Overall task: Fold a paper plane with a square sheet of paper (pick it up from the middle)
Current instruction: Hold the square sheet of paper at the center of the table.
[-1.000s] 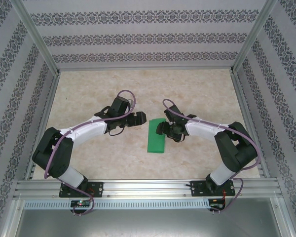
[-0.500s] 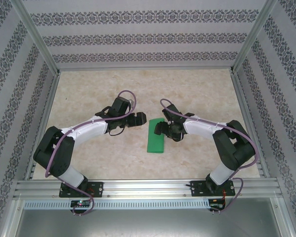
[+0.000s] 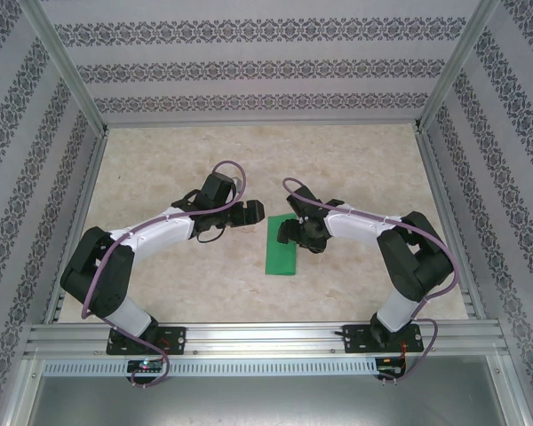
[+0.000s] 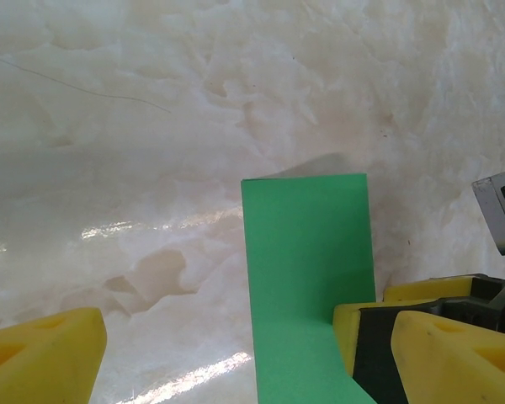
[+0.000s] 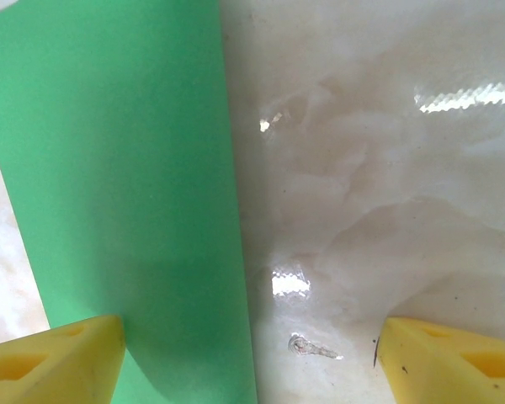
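Green paper lies flat on table btwn the 2 arms, folded to a narrow rectangle. No nose or wings yet, so approx. most folds are left. Left gripper & right gripper both spread wide, holding nothing.

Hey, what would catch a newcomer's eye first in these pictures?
A bright green paper strip lies flat in the middle of the pale marbled table. The left gripper and right gripper, both open with yellow fingers, face each other across its far end.
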You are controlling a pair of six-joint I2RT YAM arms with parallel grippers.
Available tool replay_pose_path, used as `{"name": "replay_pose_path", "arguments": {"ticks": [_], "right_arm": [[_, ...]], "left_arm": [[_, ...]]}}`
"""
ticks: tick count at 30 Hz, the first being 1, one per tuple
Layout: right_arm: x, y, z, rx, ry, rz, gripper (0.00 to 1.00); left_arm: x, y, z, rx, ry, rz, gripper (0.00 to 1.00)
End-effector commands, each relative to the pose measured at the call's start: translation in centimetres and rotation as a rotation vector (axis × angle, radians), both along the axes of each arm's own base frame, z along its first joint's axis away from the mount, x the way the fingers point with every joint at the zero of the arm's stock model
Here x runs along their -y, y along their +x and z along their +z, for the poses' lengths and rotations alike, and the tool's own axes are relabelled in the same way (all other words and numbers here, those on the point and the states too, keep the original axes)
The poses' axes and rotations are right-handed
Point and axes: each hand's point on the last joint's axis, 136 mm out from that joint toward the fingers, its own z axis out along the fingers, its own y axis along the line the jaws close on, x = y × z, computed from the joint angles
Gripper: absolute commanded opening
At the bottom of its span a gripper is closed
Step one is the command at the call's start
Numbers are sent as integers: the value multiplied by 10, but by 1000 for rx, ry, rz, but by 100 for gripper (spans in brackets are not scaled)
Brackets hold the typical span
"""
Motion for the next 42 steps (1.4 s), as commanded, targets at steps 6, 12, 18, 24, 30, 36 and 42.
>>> {"name": "replay_pose_path", "arguments": {"ticks": [6,12,18,24,30,36,42], "right_arm": [[5,-8,-23,-45,-62,12,81],[9,-10,-28,-61,-81,-4,80],[10,-13,-33,-76,-97,-2,80],[12,-14,-38,-79,-110,-16,80],[12,-15,-40,-82,-110,-26,80],[11,-15,-41,-88,-102,-29,78],[12,-15,-43,-95,-109,-23,78]], "left_arm": [[9,1,7,19,-8,-28,87],[10,-1,1,-7,-8,-29,70],[14,-6,-8,-40,-24,-45,51],[24,-8,-18,-93,-57,-66,26],[37,-13,-26,-122,-65,-94,21],[37,-14,-29,-128,-61,-97,21],[39,-14,-29,-129,-61,-109,21]]}}
